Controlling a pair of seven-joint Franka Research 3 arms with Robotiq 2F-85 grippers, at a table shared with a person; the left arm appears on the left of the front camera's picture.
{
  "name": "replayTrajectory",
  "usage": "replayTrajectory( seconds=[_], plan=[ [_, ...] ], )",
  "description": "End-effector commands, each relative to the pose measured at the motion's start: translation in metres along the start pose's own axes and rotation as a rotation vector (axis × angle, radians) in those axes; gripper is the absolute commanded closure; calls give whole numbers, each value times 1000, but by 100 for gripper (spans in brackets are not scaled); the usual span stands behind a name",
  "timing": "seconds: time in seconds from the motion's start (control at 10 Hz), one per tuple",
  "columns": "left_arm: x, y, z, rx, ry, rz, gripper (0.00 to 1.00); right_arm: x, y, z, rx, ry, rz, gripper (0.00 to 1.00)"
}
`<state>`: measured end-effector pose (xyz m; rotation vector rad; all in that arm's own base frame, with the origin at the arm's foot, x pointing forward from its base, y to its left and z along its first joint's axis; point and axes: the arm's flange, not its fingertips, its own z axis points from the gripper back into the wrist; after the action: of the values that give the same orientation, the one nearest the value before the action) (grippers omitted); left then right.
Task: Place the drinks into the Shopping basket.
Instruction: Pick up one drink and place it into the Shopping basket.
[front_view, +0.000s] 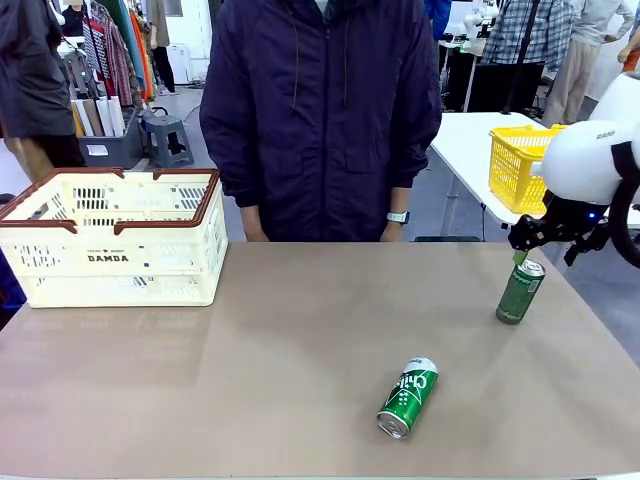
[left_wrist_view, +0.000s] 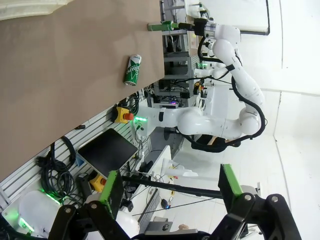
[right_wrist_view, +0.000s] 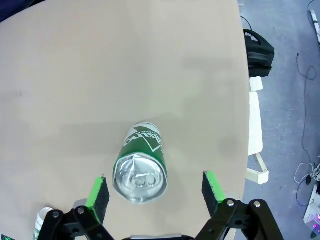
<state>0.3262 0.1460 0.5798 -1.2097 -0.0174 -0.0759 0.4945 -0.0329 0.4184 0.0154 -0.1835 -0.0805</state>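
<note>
1. The left end effector (left_wrist_view: 170, 186) has its green-padded fingers (left_wrist_view: 111, 187) spread wide with nothing between them. In its wrist view it is off the edge of the brown counter (left_wrist_view: 60, 75).
2. At the counter's far left corner stands the cream-white slotted plastic shopping basket with brown rim and handles (front_view: 120, 275), printed "DAMDA". No can is visible inside it from the front.
3. Behind the middle of the far edge stands a person in a dark navy hooded jacket (front_view: 320, 110), wearing a wristwatch, with both hands hidden below the counter's edge.
4. Right of centre, near the robot's edge, a green aluminium drink can with white lettering (front_view: 408, 397) lies on its side, silver end toward the camera, well apart from the basket.
5. Further right, near the right edge, a second green aluminium drink can with a silver top (front_view: 521, 290) stands upright on the counter.
6. The right end effector (front_view: 547, 250) hangs just above that upright can, pointing down. In its wrist view its green pads (right_wrist_view: 98, 192) stand spread on either side of the can's top (right_wrist_view: 140, 162), and bare counter shows between each pad and the can.
7. On a white table behind sits a bright yellow mesh basket (front_view: 520, 165).
</note>
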Motion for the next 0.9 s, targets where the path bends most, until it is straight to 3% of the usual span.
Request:
replayTrajectory(
  seconds=[0.0, 0.3, 0.6, 0.7, 0.8],
  plan=[
    [-1, -3, 0, -12, -11, 2, 0, 8, 0, -13, 42, 3, 48, 0],
    [-1, -3, 0, -12, -11, 2, 0, 9, 3, -33, 60, 57, 57, 0],
    [-1, -3, 0, -12, -11, 2, 0, 12, 10, -34, 86, 45, 115, 0],
    [-1, -3, 0, -12, -11, 2, 0, 11, 13, -34, 72, 54, 132, 56],
    [-1, -3, 0, -12, -11, 2, 0, 12, 14, -34, 72, 63, 130, 100]
  ],
)
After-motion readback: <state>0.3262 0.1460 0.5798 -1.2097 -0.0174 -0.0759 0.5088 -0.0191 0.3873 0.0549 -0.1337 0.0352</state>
